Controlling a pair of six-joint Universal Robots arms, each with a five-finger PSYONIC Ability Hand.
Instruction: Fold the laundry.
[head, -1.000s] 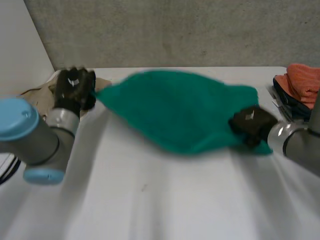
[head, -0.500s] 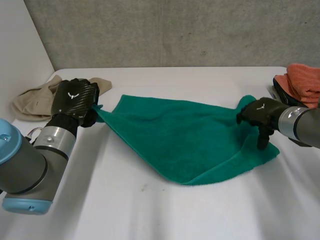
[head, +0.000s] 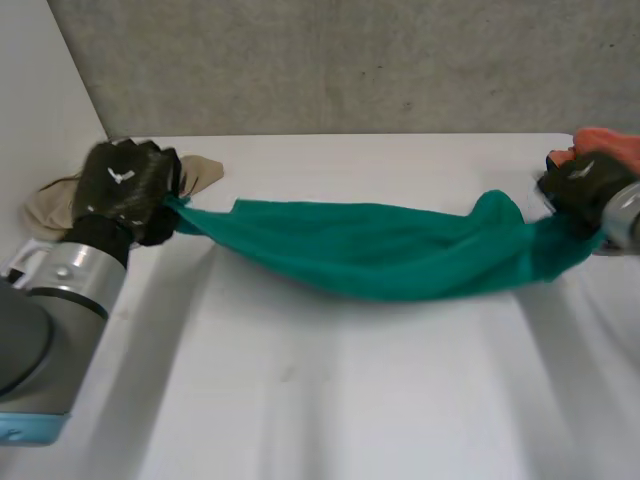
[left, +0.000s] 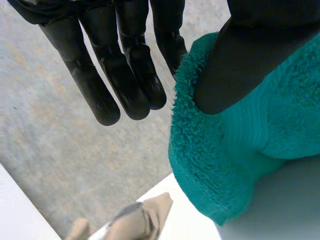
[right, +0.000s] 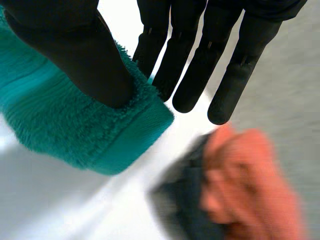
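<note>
Thick terry cloth, fuzzy and matt, makes up the green towel (head: 380, 262), with looped pile standing up along its edge and a flatter ribbed band woven in near the hem. The left robot hand (left: 125, 75) and the right robot hand (right: 75, 50) are black and look like hard plastic, smooth with a dull satin sheen. The left arm (head: 70, 275) shows grey metal with a soft shine. The worktop (head: 330, 390) is white, smooth and matt. A beige cloth (head: 45, 210) looks a thin, limp fabric; an orange cloth (right: 250, 175) looks soft and towel-like. The wall (head: 350, 60) is rough grey concrete.
</note>
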